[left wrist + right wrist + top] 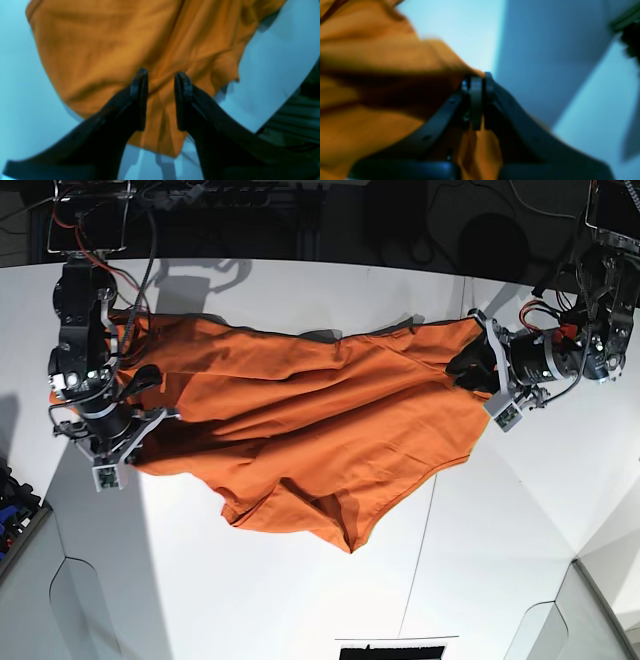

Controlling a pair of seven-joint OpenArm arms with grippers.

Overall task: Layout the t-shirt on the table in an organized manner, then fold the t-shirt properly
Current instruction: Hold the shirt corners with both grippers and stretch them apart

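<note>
The soft, creased orange t-shirt (320, 430) sags across the white table (300, 600), held by the right gripper (477, 80), jaws pinched tight on a fabric edge, while the left gripper (161, 75), its jaws partly apart, is empty above the cloth.

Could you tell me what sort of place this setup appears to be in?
Probably a robotics lab workbench: one of two cabled arms holds an orange t-shirt over a large white table, with dark racks and loose wiring behind.
</note>
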